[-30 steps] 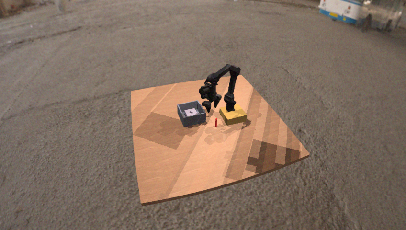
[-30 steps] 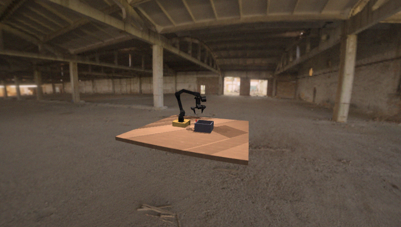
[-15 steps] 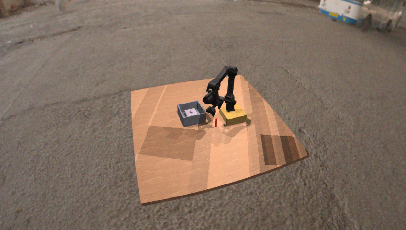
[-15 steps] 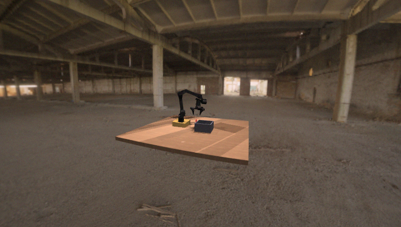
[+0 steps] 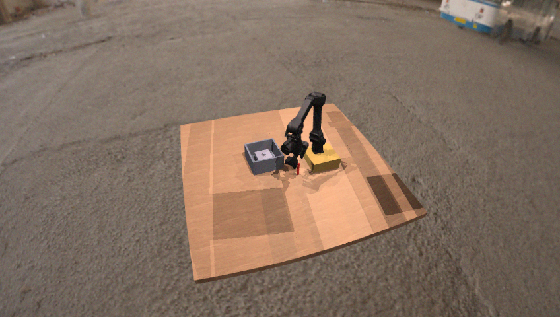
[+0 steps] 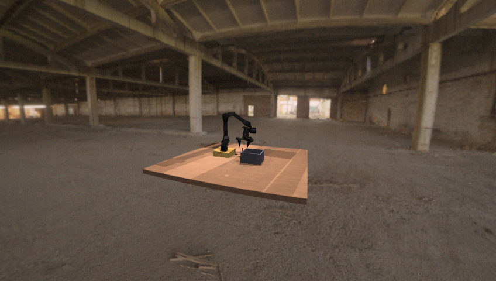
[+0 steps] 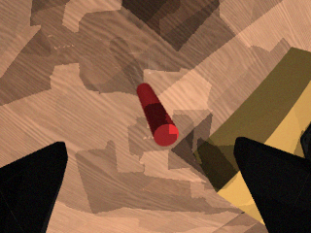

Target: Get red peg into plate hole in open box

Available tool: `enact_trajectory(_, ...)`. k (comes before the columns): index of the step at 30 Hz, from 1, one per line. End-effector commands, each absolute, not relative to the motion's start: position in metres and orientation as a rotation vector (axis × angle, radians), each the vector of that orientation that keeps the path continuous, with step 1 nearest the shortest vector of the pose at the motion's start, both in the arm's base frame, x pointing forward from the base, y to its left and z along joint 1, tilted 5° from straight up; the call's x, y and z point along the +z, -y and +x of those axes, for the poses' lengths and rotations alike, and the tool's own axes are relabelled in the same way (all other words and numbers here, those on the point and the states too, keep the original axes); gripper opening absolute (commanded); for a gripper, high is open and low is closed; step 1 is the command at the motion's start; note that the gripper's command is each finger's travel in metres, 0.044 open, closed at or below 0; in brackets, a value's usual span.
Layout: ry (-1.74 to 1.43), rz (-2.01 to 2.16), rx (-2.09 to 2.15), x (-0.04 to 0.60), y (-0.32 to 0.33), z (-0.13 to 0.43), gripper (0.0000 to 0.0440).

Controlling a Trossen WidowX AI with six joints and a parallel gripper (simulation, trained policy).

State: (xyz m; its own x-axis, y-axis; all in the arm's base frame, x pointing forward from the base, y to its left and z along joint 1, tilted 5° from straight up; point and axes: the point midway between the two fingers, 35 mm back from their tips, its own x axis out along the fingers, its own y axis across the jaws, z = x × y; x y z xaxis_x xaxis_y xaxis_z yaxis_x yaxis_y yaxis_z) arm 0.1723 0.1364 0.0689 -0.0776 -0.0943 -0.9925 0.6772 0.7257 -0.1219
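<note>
Above the wooden board (image 5: pixel 243 251) (image 6: pixel 222 174) (image 7: pixel 44 112): gripper (image 5: pixel 297 156) (image 6: pixel 244 144) (image 7: pixel 152 149) spread wide, nothing clamped. Below it, red peg (image 5: pixel 298 168) (image 6: pixel 242 149) (image 7: pixel 156 114) stands upright on the board, between open box (image 5: pixel 268 166) (image 6: pixel 251 158) and yellow block (image 5: pixel 325 162) (image 6: pixel 222 153) (image 7: pixel 262 114), outside the box.

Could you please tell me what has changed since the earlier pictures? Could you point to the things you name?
The gripper (image 5: pixel 299 162) (image 6: pixel 244 145) (image 7: pixel 152 149) has come down and closer to the red peg (image 5: pixel 298 168) (image 6: pixel 242 149) (image 7: pixel 156 114), and its shadows shifted. Nothing was grasped or released. The peg, grey box (image 5: pixel 268 166) (image 6: pixel 251 158) and yellow block (image 5: pixel 325 164) (image 6: pixel 223 153) stayed put.
</note>
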Motion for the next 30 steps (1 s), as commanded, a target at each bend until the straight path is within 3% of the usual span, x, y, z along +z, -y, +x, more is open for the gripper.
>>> enact_trajectory(1, -1.52, 0.481, -0.681, 0.051, -0.135, 0.173, 0.044)
enact_trajectory(11, -1.495, 0.475, -0.671, 0.011, -0.132, 0.176, 0.0428)
enact_trajectory(27, -1.542, 0.408, -0.74, -0.019, -0.12, 0.164, 0.0026)
enact_trajectory(30, -1.525, 0.393, -0.734, -0.014, -0.119, 0.168, 0.0)
